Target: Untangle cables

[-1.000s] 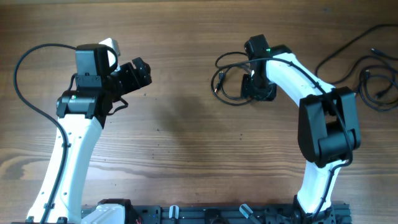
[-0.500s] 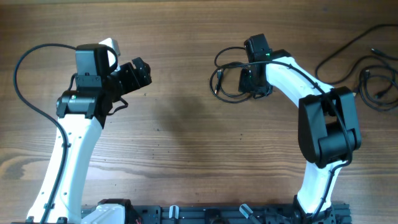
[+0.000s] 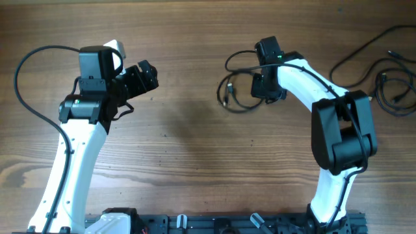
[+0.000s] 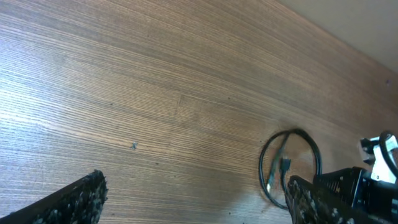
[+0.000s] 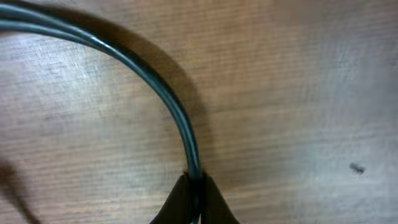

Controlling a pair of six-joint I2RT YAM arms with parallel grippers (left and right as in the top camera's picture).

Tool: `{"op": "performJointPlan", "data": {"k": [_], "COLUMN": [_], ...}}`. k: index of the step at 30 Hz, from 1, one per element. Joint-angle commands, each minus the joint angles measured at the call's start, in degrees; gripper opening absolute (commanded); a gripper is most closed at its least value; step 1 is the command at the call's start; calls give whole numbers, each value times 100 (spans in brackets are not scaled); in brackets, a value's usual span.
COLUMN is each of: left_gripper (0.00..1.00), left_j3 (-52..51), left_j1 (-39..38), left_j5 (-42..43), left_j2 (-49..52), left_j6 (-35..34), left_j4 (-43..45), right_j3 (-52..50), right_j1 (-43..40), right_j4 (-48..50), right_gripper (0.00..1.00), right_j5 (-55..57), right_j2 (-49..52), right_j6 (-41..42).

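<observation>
Untangling looks barely begun. The small coil of thin black cable (image 3: pixel 227 92) lies at one o'clock on the brown wooden surface (image 3: pixel 195 149), with more loose black cords (image 3: pixel 389 91) at three o'clock. Only its wrist view shows the right tool (image 5: pixel 194 198) clamped on two strands. The left tool (image 3: pixel 146 75) stands apart, empty.

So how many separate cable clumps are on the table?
2: one coil pinched in the right gripper near top centre, one loose tangle at the far right edge. Strands under the arm may be hidden.
</observation>
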Motion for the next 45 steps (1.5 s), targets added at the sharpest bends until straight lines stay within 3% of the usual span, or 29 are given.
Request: {"op": "performJointPlan", "data": {"k": [1,8,18,20,24,30,34,35,36,37,45], "left_gripper": [94,94,94,94,94,95,95,96,97,98,100], "left_j3": [31,31,31,31,31,31,31,31,31,31,31], "left_j1": [11,11,11,11,11,11,11,11,11,11,11], "left_j5": [-70,-70,-70,-70,-68,-68,-68,-68,-68,-68,-72], "left_j2": [33,33,33,33,37,37,37,37,42,44,59], "left_j6": [-13,-13,-13,-15,-55,-142,-142,-142,-142,-142,-140], "left_j4": [4,11,111,157,175,173,175,175,175,175,131], "right_j3": [765,2339,2382,2382,2382,2382,2382,2382,2382,2382,2385], "right_j1": [-330,-1692,-3386,-3508,-3364,-3270,-3342,-3362,-3373,-3379,-3364], "right_j4": [-39,168,1263,1510,1674,2164,1895,1853,1812,1740,575], "right_gripper": [4,4,4,4,4,4,5,22,64,100,100], "right_j5": [203,203,63,-479,-450,-380,96,83,-4,-122,-1318], "right_j2": [160,146,153,155,251,754,807,807,807,807,-271], "right_j6": [-352,-656,-345,-581,-614,-105,291,289,225,90,-901]}}
